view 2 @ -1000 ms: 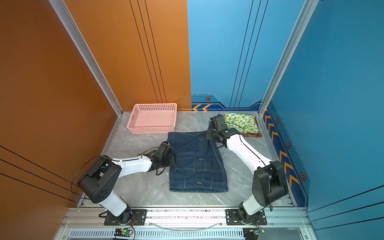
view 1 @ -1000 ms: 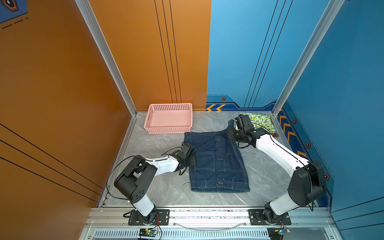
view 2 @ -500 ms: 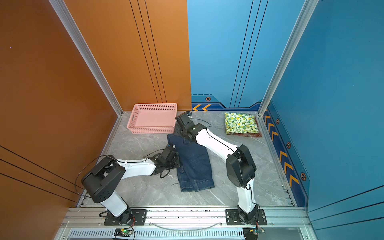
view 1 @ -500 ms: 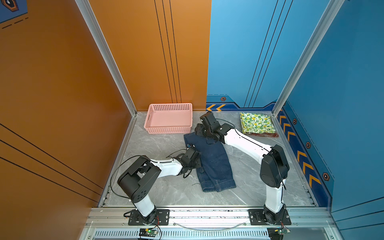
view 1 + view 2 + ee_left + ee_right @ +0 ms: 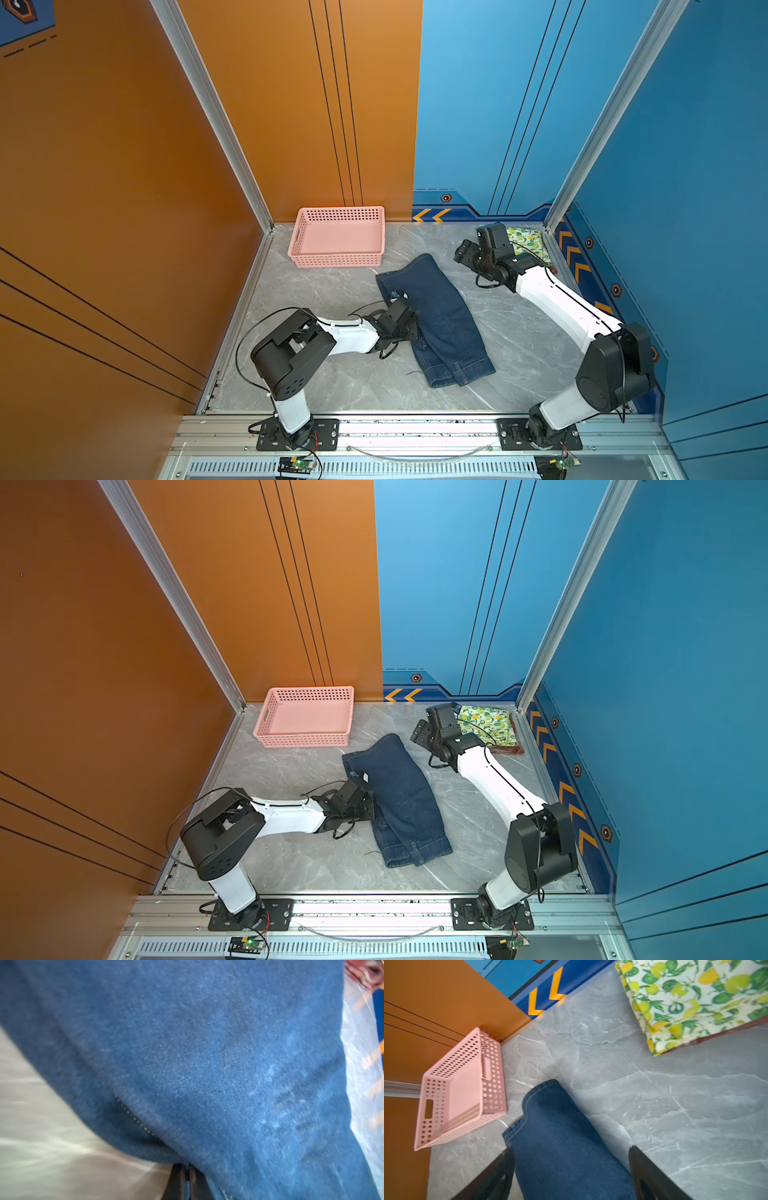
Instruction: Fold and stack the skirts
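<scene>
Observer: Denim first. The dark blue denim skirt (image 5: 440,320) lies mid-table, doubled lengthways, slanting from far-left to near-right. It looks heavy and stiff for cloth. I judge it will keep a crease and drag rather than glide on the grey marble-pattern tabletop (image 5: 523,332).

Operator: Grippers?

Observer: The left gripper (image 5: 413,328) is pinched tight on the skirt's left edge, about halfway along; blue cloth shows between its fingers in the left wrist view. The right gripper (image 5: 464,254) has its jaws wide apart and holds nothing. It is lifted, just right of the skirt's far end.

Operator: Where to take hold?

Observer: At a stitched edge or corner, through both layers. A pinch on the top layer alone would likely peel the fold open. The near end is bunched and its hem is uneven. I cannot tell which end is the waistband.

Operator: Anything in the way?

Observer: The pink perforated plastic basket (image 5: 336,259) sits far left, near the skirt's far end, where a wide sweep could clip it. In the far right corner the white lemon-and-leaf print skirt (image 5: 490,725) lies folded on the rust-red plaid skirt (image 5: 509,751), of which only an edge shows. The right gripper hangs just beside that stack.
</scene>
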Robot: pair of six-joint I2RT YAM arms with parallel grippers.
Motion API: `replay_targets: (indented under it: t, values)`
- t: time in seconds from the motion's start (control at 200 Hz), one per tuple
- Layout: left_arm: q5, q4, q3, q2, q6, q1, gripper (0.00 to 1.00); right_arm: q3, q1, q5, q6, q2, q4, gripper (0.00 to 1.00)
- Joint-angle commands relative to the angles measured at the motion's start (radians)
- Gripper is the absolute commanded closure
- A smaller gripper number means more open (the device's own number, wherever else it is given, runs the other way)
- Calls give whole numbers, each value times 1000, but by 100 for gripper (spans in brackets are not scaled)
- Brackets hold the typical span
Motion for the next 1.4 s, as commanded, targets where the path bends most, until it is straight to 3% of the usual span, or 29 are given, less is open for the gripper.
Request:
replay_targets:
  t: [0.0, 0.08, 0.24, 0.37, 0.471, 0.591, 0.816, 0.956, 1.096, 1.232, 1.397]
  values:
    - [78, -167, 1, 65, 28, -64, 100, -50, -9, -71, -72, 15, -40, 14]
    - [107, -194, 36, 60, 78, -99, 100, -38, -1, -111, -105, 61, -51, 14]
    - [71, -284, 52, -14, 116, -150, 75, 0, 54, -118, -141, 170, -53, 14]
    - [16, -372, -19, -176, 95, -143, 57, 53, 115, -107, -152, 280, -52, 15]
    - [-35, -489, -58, -323, 85, -114, 50, 109, 160, -87, -154, 367, -52, 14]
    - [-52, -633, -93, -498, 66, -5, 49, 215, 202, -71, -178, 489, -78, 15]
    - [-11, -779, -114, -721, 132, 329, 45, 449, 282, -168, -342, 700, -141, 15]
    - [41, -798, -81, -689, 195, 454, 45, 599, 328, -243, -494, 762, -201, 14]
    - [45, -782, -29, -576, 224, 459, 43, 597, 337, -313, -614, 702, -201, 8]
    - [54, -739, 26, -442, 247, 444, 42, 389, 331, -288, -665, 502, -99, 1]
    - [12, -726, 143, -260, 298, 406, 41, 98, 292, -228, -531, 233, 49, 0]
